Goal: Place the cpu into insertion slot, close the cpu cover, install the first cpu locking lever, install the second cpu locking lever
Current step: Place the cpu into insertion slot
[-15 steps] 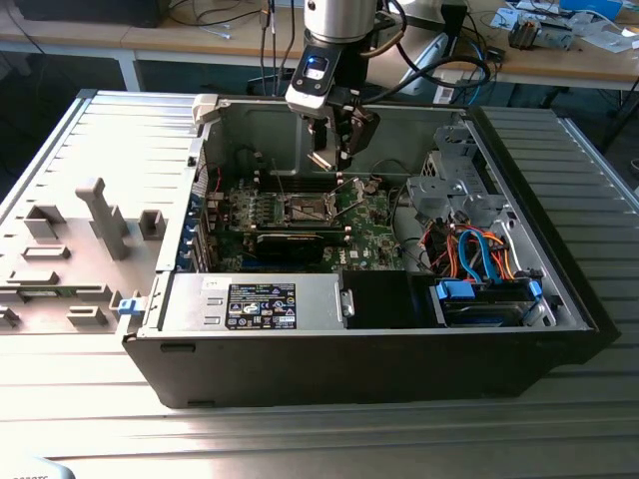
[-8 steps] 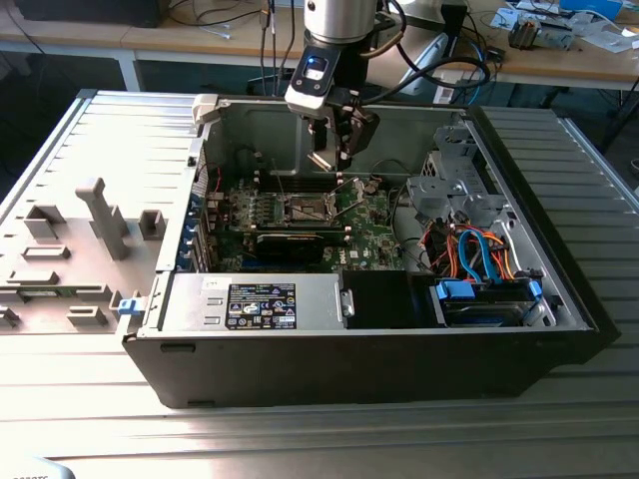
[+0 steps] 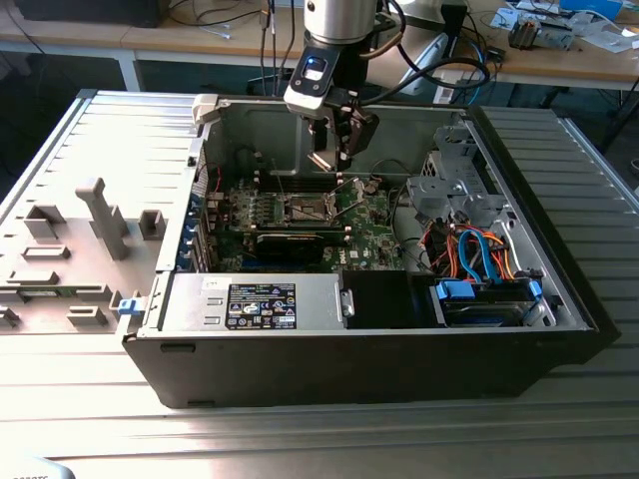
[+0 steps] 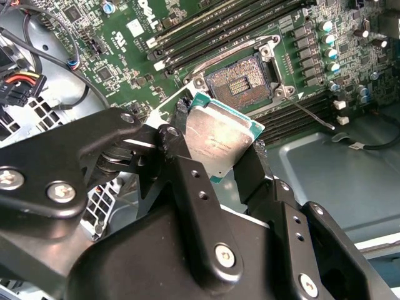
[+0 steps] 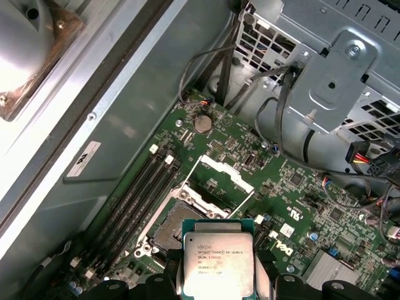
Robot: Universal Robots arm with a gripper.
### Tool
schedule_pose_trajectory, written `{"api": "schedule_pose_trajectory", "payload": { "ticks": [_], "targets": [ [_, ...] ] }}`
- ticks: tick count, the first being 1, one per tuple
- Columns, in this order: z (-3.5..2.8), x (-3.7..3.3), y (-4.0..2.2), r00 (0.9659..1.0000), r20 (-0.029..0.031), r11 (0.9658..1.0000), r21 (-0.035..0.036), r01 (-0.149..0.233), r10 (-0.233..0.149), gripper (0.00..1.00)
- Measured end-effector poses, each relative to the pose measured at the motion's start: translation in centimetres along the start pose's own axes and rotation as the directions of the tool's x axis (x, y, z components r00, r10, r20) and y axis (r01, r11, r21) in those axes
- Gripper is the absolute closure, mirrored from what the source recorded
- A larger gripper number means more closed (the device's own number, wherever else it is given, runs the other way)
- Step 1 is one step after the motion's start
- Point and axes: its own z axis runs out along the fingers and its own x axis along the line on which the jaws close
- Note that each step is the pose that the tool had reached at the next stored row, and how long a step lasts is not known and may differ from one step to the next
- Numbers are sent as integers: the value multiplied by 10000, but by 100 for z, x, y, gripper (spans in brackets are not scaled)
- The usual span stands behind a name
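the gripper (image 4: 220,134) clamps the cpu (image 4: 215,150) by its edges above the open insertion slot (image 4: 240,78); a skewed, misaligned descent could bend socket contacts.

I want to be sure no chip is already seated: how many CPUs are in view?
1. The cpu is clamped in the pincer, held above the motherboard; the insertion slot has no chip in it.
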Motion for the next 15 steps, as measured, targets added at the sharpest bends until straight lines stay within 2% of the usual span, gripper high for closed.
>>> {"api": "schedule_pose_trajectory", "payload": {
  "ticks": [15],
  "targets": [
    [9, 0, -1, 9999, 8, 9999, 1, -168, 168, 46]
  ]
}}
